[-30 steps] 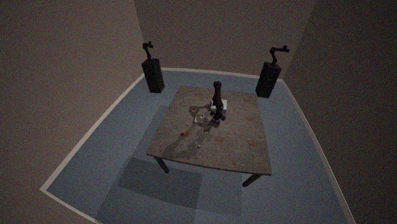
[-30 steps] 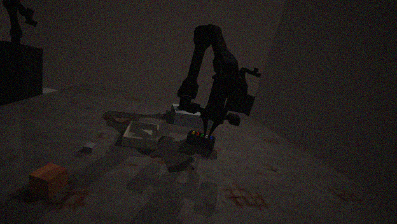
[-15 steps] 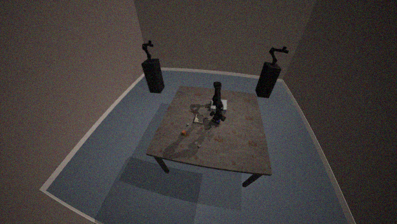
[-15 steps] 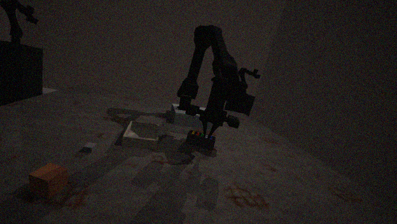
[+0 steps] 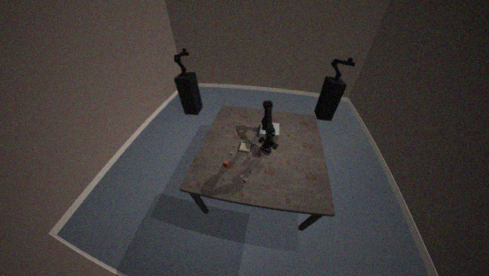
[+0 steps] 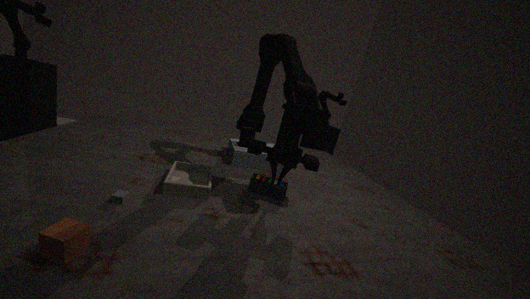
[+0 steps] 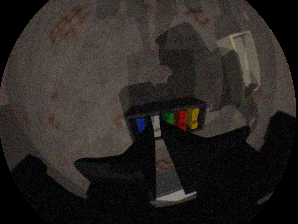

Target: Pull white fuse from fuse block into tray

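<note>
Gripper (image 6: pixel 279 178) fingers are narrowed around the white fuse (image 7: pixel 156 125), seated in the fuse block (image 6: pixel 268 188) between blue and green fuses; a firm grasp is unconfirmed. Risk: tilted pull scrapes neighbours. Tray (image 6: pixel 187 178) lies beside the block.

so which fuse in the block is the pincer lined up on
The white fuse, between the blue fuse and the green fuse; the only uncoloured one.
</note>
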